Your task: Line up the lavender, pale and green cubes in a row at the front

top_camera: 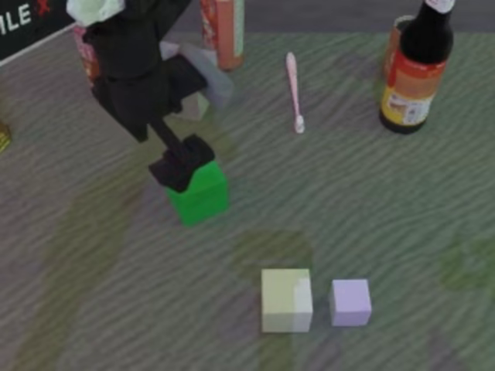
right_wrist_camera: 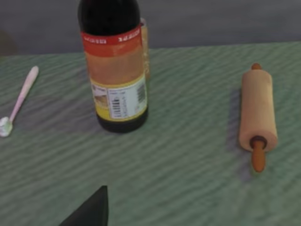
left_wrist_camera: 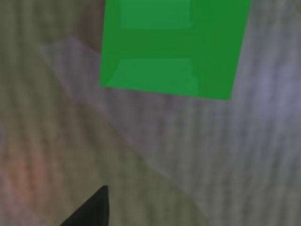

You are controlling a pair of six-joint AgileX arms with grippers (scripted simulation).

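While my left gripper (top_camera: 186, 164) sits over the back edge of the green cube (top_camera: 200, 192) at centre-left, I can't tell whether it's spread or closed. Green cube looks to be resting on the surface (top_camera: 371, 216); left wrist view shows it (left_wrist_camera: 174, 44) just ahead of the fingertip. Pale cube (top_camera: 286, 300) and lavender cube (top_camera: 350, 301) sit side by side at the front, close, small gap. Containers at the back: dark sauce bottle (top_camera: 414, 66) upright on the right, contents not visible; orange can (top_camera: 223, 31). Pink toothbrush (top_camera: 295, 93) lies between. Right wrist view shows a rolling pin (right_wrist_camera: 256, 113). Right gripper's state can't be told either.
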